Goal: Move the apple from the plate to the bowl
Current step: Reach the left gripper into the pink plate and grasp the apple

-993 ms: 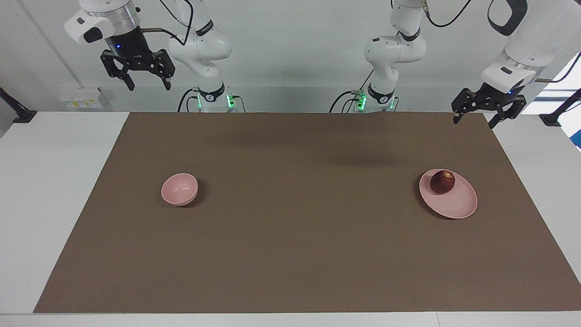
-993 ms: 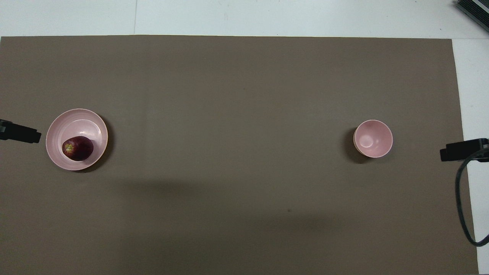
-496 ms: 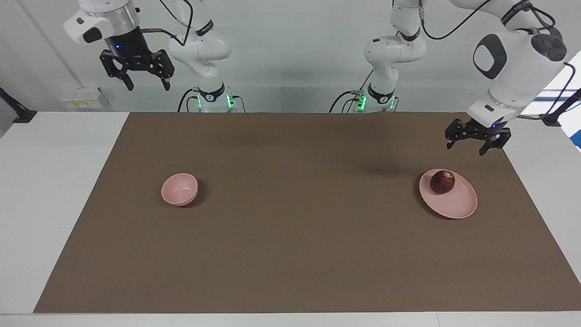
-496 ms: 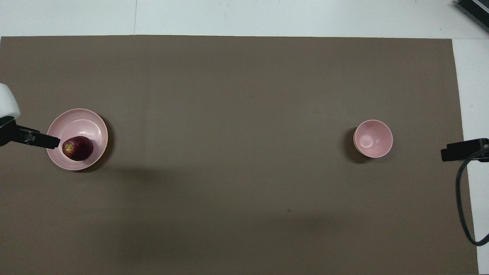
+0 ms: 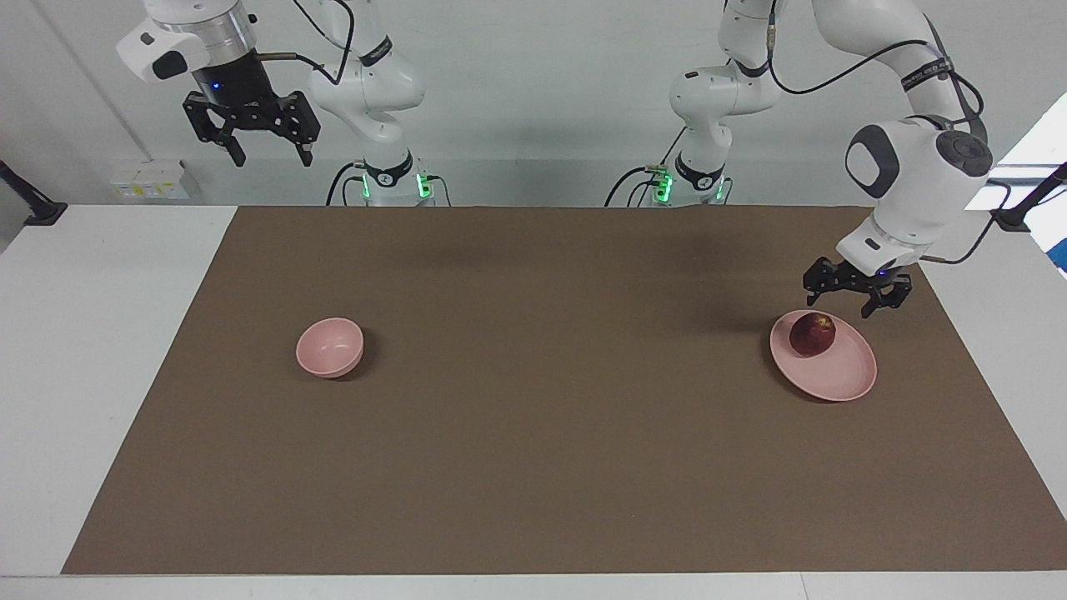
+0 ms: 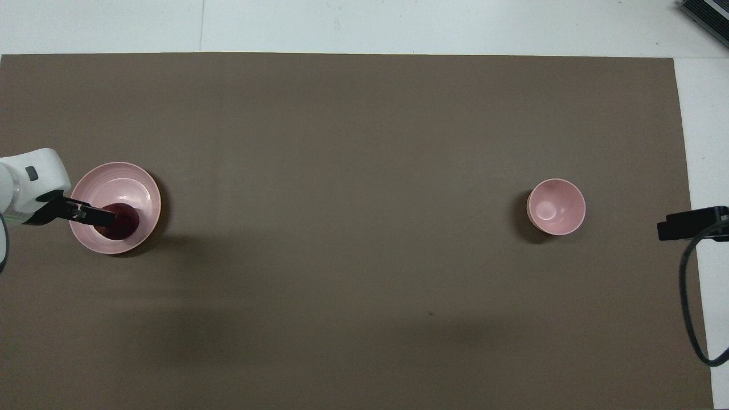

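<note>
Facing view: left gripper, wide and empty, has dropped from upper right to just above apple on plate. Grasp looks next. Right gripper waits wide, upper left; bowl empty.

Bright even light from above, soft blurred arm shadows on the brown mat, both views sharp

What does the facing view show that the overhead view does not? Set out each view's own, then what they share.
Facing view only: most of both arms, their bases, the right gripper open, waiting high up, and air between the open left gripper and the apple.
Overhead view only: the bowl's inside bottom, with nothing in it, and the left gripper covering part of the apple.
Both: apple on the plate, bowl toward the right arm's end, brown mat.
</note>
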Available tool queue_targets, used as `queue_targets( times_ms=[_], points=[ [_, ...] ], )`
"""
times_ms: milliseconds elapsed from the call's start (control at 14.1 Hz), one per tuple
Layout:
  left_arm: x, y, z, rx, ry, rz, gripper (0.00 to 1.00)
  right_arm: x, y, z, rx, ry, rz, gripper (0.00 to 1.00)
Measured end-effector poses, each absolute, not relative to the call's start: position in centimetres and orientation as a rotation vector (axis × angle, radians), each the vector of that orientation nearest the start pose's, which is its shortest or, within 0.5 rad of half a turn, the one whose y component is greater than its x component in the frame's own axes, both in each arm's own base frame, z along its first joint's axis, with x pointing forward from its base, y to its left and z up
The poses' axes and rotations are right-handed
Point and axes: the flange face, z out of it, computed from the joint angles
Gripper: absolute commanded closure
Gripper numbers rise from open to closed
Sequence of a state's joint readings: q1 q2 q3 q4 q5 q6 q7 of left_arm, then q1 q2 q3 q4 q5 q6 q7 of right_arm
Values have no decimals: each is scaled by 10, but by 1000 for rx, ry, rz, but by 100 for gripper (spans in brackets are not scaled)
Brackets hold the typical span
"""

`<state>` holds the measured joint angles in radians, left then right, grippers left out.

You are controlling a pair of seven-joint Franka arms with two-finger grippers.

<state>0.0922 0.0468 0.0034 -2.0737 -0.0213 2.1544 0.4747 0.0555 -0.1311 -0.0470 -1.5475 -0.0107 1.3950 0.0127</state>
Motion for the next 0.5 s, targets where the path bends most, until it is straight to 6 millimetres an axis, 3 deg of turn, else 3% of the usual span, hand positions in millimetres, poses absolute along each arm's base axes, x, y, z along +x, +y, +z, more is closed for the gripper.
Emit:
queue_targets(
  times_ms=[284,496],
  points=[
    [558,66,368,-3096,617,-85,0,493,1,689,-3146,9,34,0],
    [557,73,360,-3092,625,-99,0,493,1,689,-3146,9,34,0]
  ],
)
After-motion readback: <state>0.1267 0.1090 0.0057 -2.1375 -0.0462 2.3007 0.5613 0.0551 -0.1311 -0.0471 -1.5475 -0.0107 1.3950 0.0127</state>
